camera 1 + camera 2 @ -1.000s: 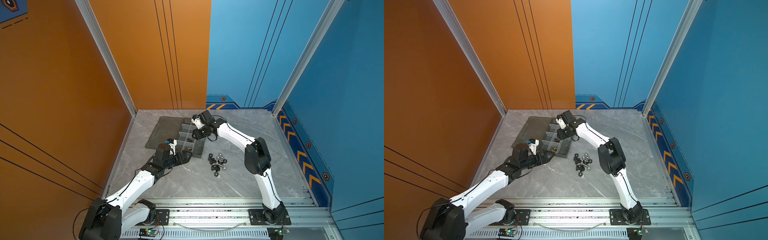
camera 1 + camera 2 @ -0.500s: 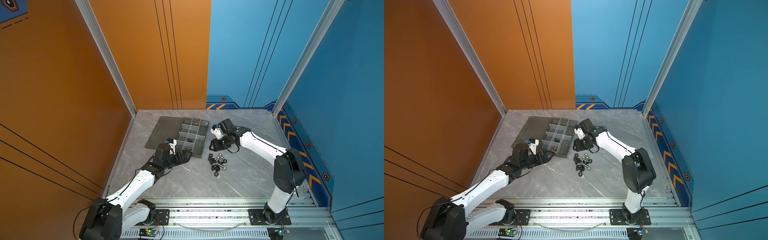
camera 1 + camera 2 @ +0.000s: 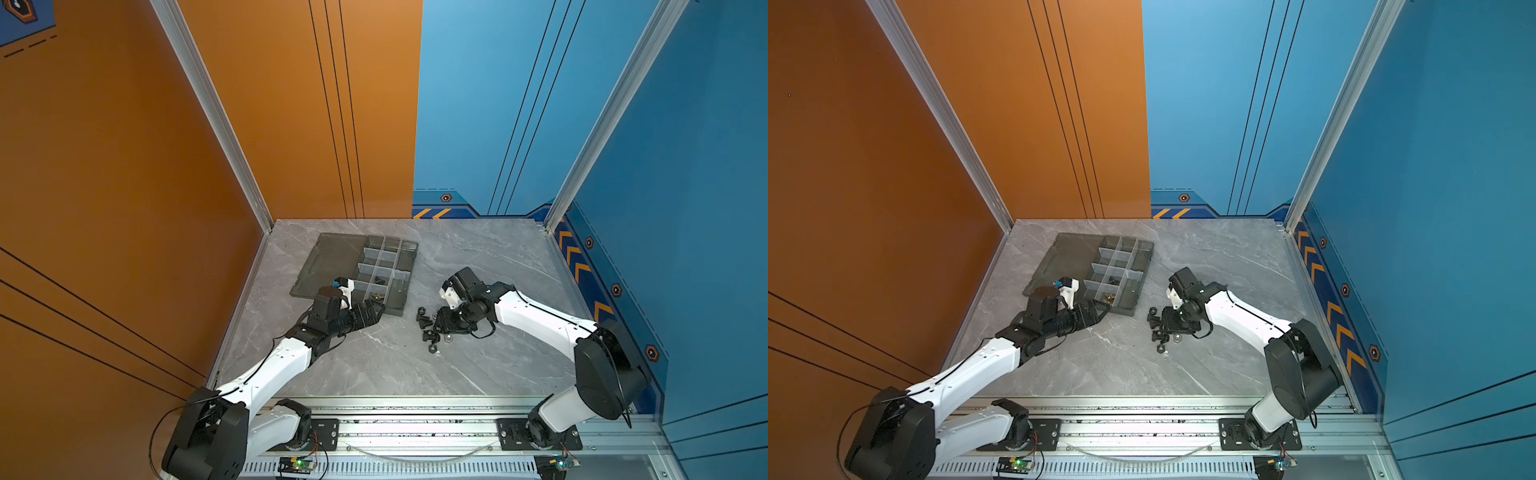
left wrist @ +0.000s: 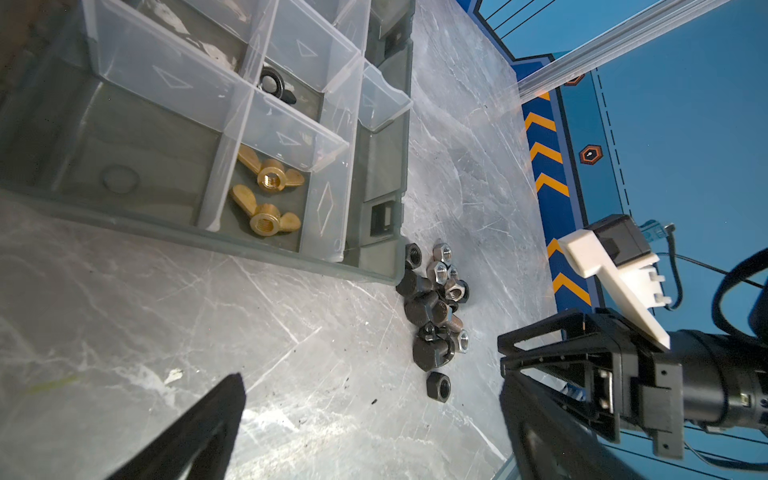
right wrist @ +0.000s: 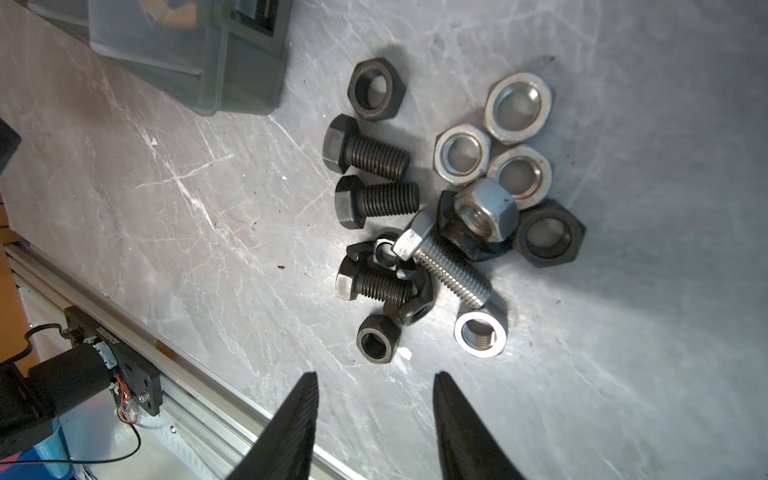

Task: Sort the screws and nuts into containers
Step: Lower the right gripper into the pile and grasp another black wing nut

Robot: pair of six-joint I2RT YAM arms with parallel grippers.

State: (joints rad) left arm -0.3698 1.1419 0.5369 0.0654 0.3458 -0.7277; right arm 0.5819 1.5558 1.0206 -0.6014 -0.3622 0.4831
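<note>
Tabletop [image 3: 374, 374]: grey, white marble veins. Screws [image 5: 374, 156]: three black, one silver. Wing nuts [image 4: 272, 179]: brass. Tray [image 4: 124, 224]: dark grey, translucent dividers [image 4: 166, 79].

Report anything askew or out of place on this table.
The silver metal bolt lies tilted across the loose pile of hardware, its head propped on black pieces instead of flat. A silver hex nut sits stacked atop a black hex nut. Nothing else stands out.

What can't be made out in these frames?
Loose pile: both top views, too small, partly behind the right gripper.
Tray far cells: cut by left wrist view's edge.
Black piece in a cell: left wrist view, partly behind a divider; screw or nut unclear.
Black parts under the silver screw: overlapped, right wrist view.
</note>
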